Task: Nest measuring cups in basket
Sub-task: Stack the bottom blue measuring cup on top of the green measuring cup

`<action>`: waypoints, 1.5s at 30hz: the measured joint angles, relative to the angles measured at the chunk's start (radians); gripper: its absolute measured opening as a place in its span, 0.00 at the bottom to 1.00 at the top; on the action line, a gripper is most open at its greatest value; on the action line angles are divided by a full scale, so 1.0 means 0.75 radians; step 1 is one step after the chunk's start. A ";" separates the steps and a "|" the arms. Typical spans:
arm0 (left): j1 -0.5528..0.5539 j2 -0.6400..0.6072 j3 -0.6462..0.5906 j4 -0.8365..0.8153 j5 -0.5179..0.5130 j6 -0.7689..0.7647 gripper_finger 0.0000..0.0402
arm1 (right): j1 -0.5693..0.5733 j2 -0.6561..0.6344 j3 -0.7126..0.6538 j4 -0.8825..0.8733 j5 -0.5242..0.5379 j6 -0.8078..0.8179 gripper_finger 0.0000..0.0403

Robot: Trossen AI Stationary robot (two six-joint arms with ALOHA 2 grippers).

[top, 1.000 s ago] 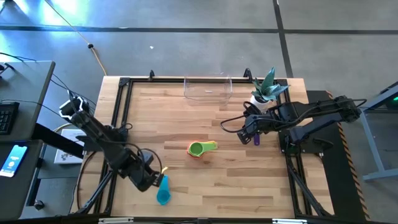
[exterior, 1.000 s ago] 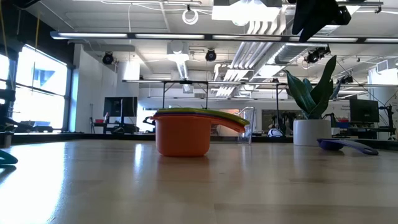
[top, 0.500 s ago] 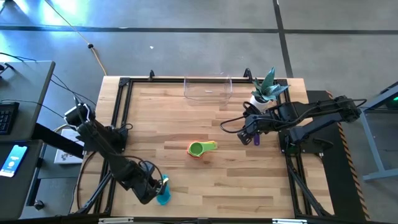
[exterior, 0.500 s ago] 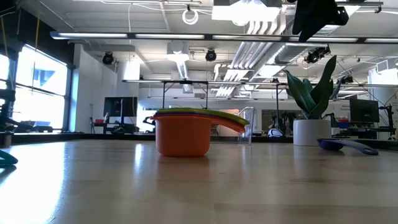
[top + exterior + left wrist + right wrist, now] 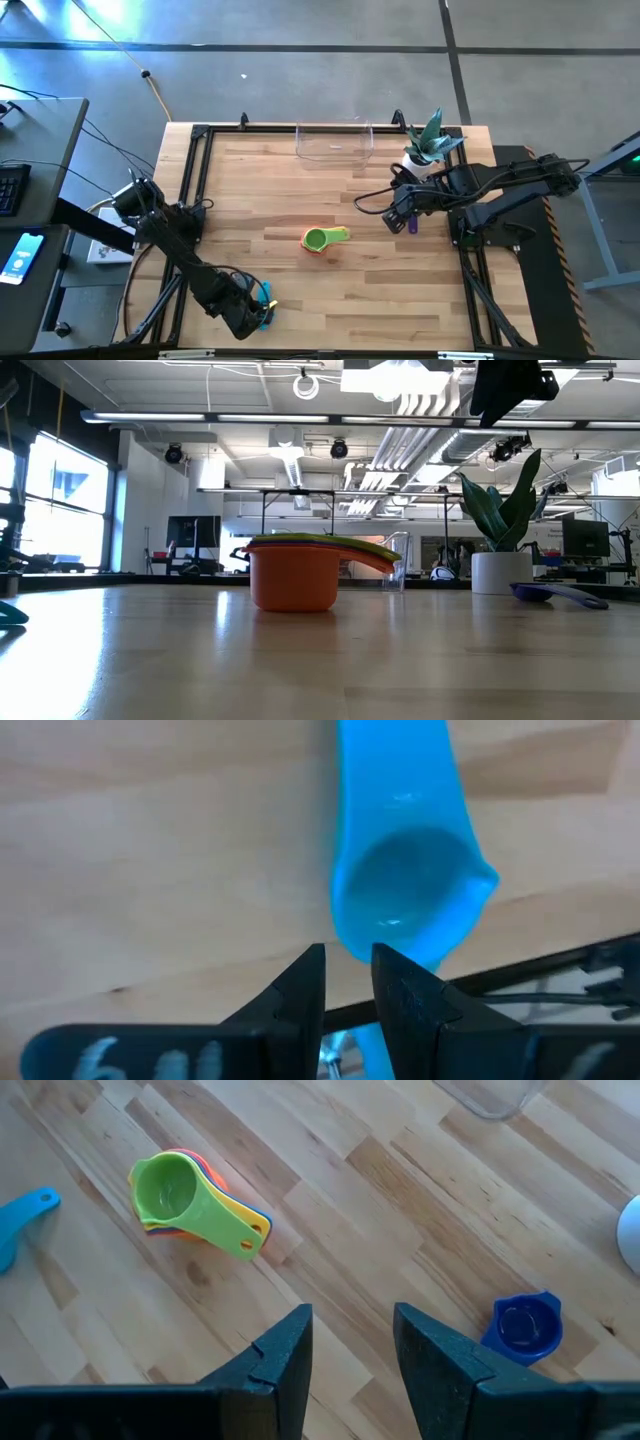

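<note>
A teal measuring cup (image 5: 405, 900) lies bowl up on the wood by the table's near edge, its handle (image 5: 395, 770) pointing away from my fingers. My left gripper (image 5: 348, 970) points down over the bowl's near rim, open by a narrow gap with nothing in it; in the high view it (image 5: 252, 315) half covers the cup (image 5: 266, 312). A nested stack, green cup uppermost (image 5: 322, 240), stands mid-table. My right gripper (image 5: 350, 1345) hangs open above the table beside a dark blue cup (image 5: 525, 1325). The clear basket (image 5: 334, 142) stands at the far edge.
A white plant pot (image 5: 425, 152) stands at the far right, close to my right arm. The table's black frame (image 5: 560, 970) runs right in front of the teal cup. Bare wood lies between the stack (image 5: 190, 1195) and the basket.
My left gripper has gone toward the table's near edge and down, rolling a little, until it stands over the teal cup's bowl. The teal cup has stayed where it was.
</note>
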 joint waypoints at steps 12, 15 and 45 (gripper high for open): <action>0.006 0.026 -0.001 0.018 0.002 -0.038 0.18 | -0.006 0.001 0.000 0.000 -0.002 -0.035 0.33; 0.006 0.026 -0.001 0.013 0.003 -0.045 0.18 | -0.006 0.001 0.000 0.000 -0.002 -0.035 0.33; 0.050 0.089 -0.040 0.027 0.020 0.108 0.02 | -0.006 0.001 0.000 0.001 -0.002 -0.035 0.33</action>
